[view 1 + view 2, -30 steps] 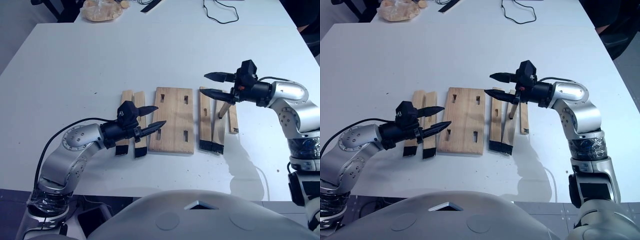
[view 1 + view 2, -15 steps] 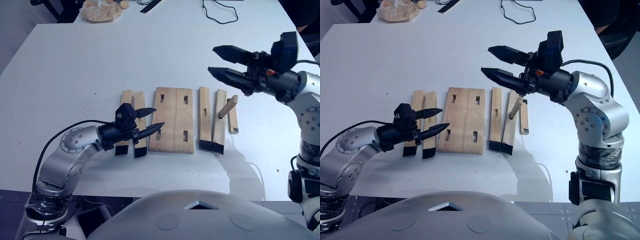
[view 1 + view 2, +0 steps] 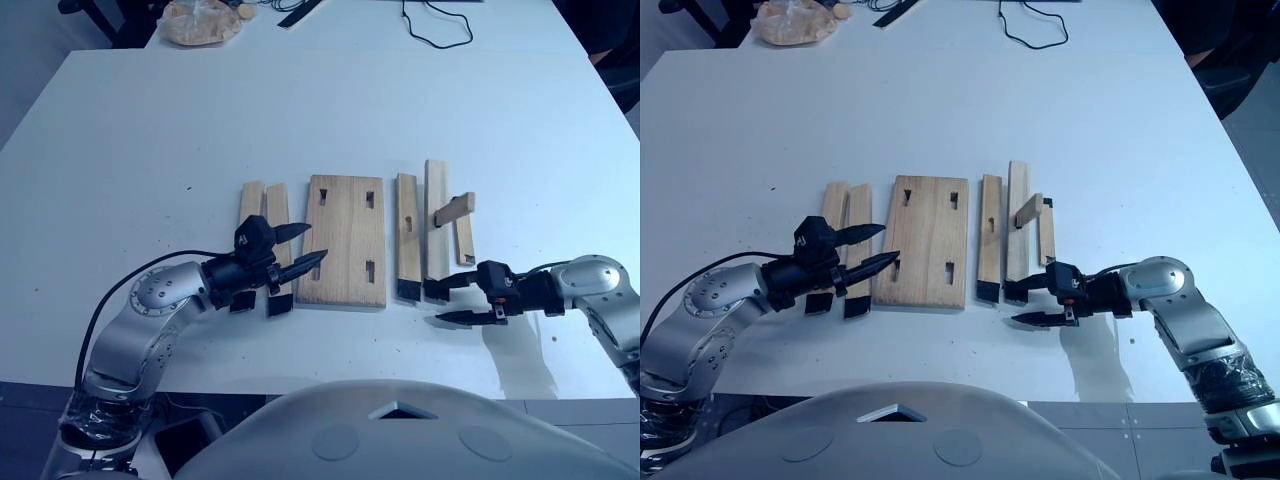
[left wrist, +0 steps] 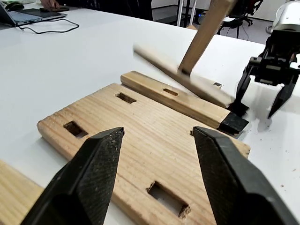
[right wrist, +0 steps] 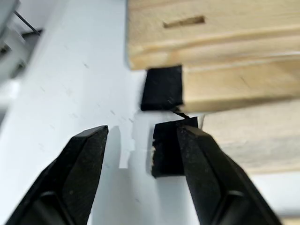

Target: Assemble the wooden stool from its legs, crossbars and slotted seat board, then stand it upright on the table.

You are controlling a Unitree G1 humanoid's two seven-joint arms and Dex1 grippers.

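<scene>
Pale wooden seat board [image 3: 346,240] lies flat, four rectangular slots showing

Silver round-jointed arms; black cable [image 3: 160,264] along the left arm [image 3: 150,302]; left claw [image 3: 316,242] and right claw [image 3: 433,305] black, pointed, rough-faced.

Left end effector [image 3: 316,242] and right end effector [image 3: 433,304] hover low, both agape

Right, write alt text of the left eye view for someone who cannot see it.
Unassembled stool parts lie on a white table: a slotted seat board in the middle, two legs on each side, two crossbars to the right. Both grippers are open, the left gripper by the board's left edge, the right gripper at the right-hand legs' black tips.
</scene>
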